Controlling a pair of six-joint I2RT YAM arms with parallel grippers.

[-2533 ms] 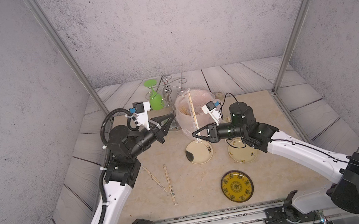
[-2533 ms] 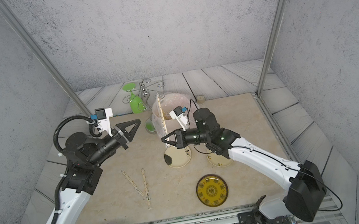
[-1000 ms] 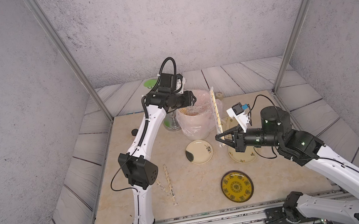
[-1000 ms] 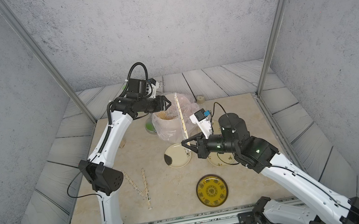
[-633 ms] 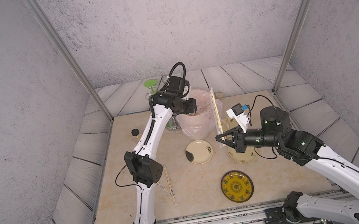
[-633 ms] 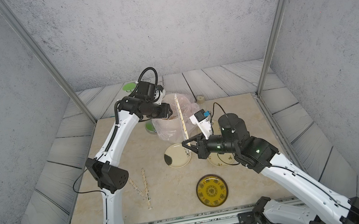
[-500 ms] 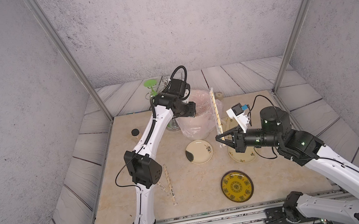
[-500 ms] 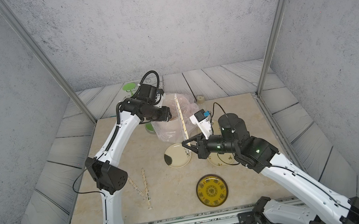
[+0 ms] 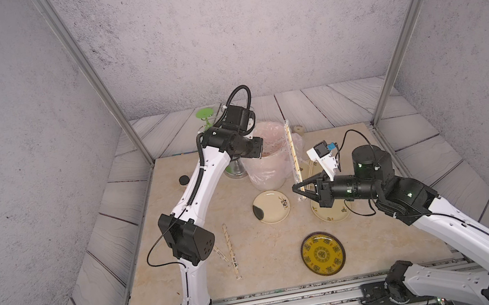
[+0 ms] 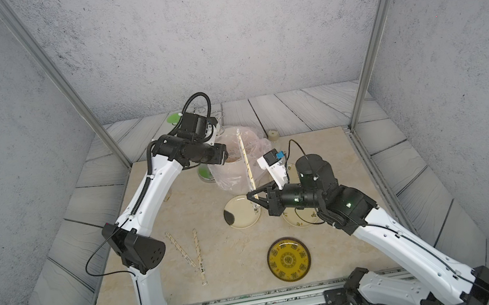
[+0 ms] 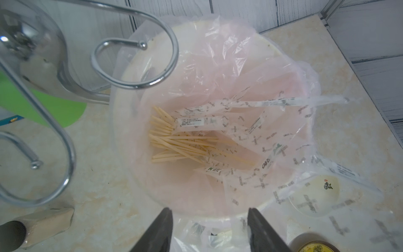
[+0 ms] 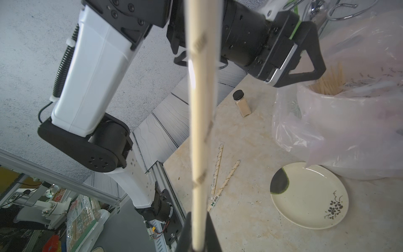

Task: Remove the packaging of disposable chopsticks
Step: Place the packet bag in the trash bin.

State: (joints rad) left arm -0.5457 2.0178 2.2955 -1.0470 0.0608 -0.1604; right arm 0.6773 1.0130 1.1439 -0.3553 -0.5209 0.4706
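My right gripper (image 9: 298, 190) is shut on a wrapped pair of disposable chopsticks (image 9: 292, 152), held upright in front of the bag-lined bin (image 9: 265, 173); its packaging (image 12: 199, 109) shows dark marks along it. My left gripper (image 11: 209, 218) hangs open above the bin's near rim, nothing clamped between its fingers (image 11: 163, 229). Inside the bin lie bare chopsticks (image 11: 181, 144) and several empty sleeves (image 11: 239, 131); one sleeve (image 11: 294, 101) drapes over the bag's edge. Two more wrapped pairs (image 10: 199, 255) (image 10: 180, 248) lie on the table at the front left.
A cream plate with a dark spot (image 9: 270, 206) sits before the bin, another cream plate (image 9: 331, 214) under my right wrist, a yellow plate (image 9: 322, 252) nearer the front. A chrome rack (image 11: 135, 45), a green glass (image 9: 205, 114) and a spice bottle (image 12: 242, 103) stand left of the bin.
The left arm has swung from the left side to the bin and tipped its gripper down over it. The right arm moved right earlier, then held the upright pair still.
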